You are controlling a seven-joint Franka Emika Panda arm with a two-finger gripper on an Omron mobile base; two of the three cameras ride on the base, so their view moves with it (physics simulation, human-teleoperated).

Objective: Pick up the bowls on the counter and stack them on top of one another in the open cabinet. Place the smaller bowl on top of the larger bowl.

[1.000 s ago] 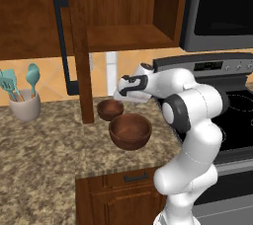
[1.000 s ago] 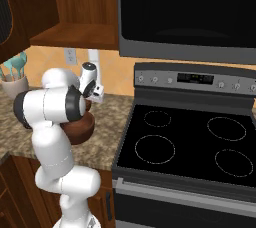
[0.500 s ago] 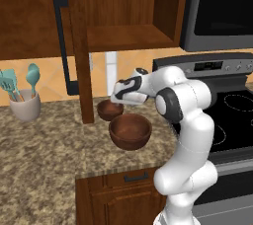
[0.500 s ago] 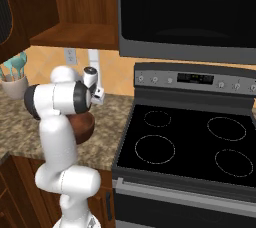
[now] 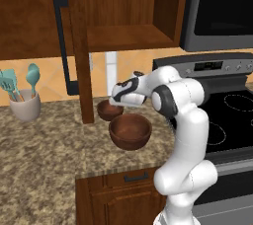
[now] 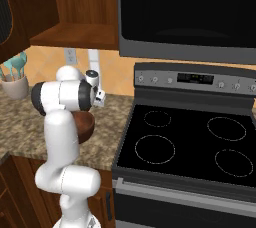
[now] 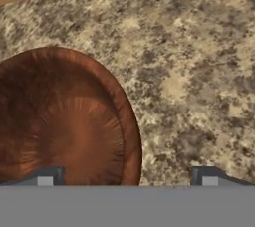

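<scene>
Smaller bowl (image 5: 108,109) partly behind arm; larger bowl (image 6: 82,124) mostly hidden.

arm (image 6: 62,122) before counter (image 6: 107,137) | brown bowl (image 6: 84,124) behind forearm | stovetop (image 6: 192,144) right

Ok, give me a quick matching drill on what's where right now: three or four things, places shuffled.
Things:
1. smaller bowl
2. larger bowl
3. white cup
4. end effector

Places:
A. far left of the counter, holding teal utensils
B. hovering with one fingertip over the small bowl's inside
C. nearer the counter's front edge
D. nearer the wall, under the open cabinet

Pairs: 1-D, 2-C, 3-A, 4-B
</scene>
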